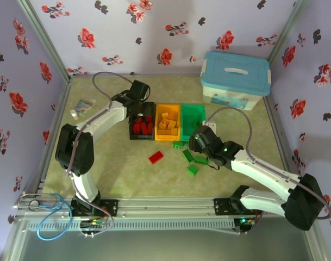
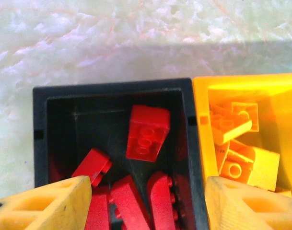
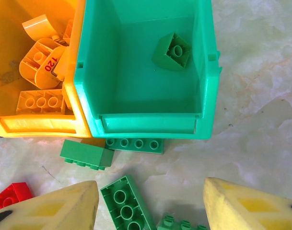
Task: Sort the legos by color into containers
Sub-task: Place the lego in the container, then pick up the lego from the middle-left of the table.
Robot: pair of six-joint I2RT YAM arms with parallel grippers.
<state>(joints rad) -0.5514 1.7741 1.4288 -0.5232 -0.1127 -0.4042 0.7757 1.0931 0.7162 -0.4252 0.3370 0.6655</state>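
Marbled desk [image 1: 127, 174] inside flower-papered walls. My right hand [image 3: 150, 191] hangs released, gripping nothing, with a long green brick [image 3: 125, 207] under its gap. I would lower squarely, close across the brick's narrow sides, then carry it to the green bin [image 3: 150, 123] just ahead. A red brick [image 1: 155, 157] lies to this hand's left. Farther off, my left hand [image 2: 148, 191], also released, hovers over the black bin [image 2: 112, 88] containing red bricks [image 2: 147, 132].

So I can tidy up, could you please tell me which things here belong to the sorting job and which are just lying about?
Job: black bin, orange bin, green bin, loose red brick, loose green bricks.
Lying about: white tub, small packet.
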